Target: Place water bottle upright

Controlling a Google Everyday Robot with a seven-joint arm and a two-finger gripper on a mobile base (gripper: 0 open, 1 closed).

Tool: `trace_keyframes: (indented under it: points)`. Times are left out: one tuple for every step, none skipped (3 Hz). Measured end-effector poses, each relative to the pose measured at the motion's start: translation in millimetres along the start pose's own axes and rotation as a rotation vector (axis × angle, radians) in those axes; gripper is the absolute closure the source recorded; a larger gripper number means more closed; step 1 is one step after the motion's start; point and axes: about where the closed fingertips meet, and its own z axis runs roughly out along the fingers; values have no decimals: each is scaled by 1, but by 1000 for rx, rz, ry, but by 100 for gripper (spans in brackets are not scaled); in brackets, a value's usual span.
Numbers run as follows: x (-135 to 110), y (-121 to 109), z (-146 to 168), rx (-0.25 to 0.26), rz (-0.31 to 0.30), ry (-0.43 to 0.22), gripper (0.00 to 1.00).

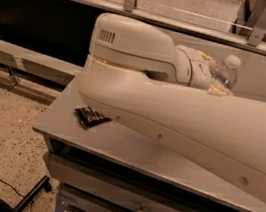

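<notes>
End effector [212,85] at the far right of the counter [116,145], just beside the water bottle [224,73] and largely hidden by the robot's own wrist and forearm [195,128]. Whether it is open, closed or gripping the bottle cannot be told. The bottle shows only its upper part, white cap uppermost and roughly vertical. Its base lies behind the arm, so contact with the counter cannot be confirmed.

Step in hand, as judged: setting the bottle on its base. Done well, this calls for a vertical axis, the base lowered flat onto bare counter, and release only once the bottle bears its own weight. A straight withdrawal would avoid clipping the light, tall, easily toppled body.

Surroundings: a dark snack packet [90,116] lies near the front left of the counter, well apart from the bottle and no obstacle. Drawers [141,206] sit below the counter. The forearm crosses the counter diagonally and blocks the view of the placement spot, which is the chief hindrance to checking the result.
</notes>
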Motion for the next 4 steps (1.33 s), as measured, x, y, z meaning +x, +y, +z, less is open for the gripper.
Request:
trace_keyframes:
  points:
    - [-3,-4,-5,11,-6,-4,17]
    - [-2,-4,-5,11,-6,-4,15]
    - [-2,-4,-5,11,-6,-4,15]
    - [-2,-4,-5,11,-6,-4,16]
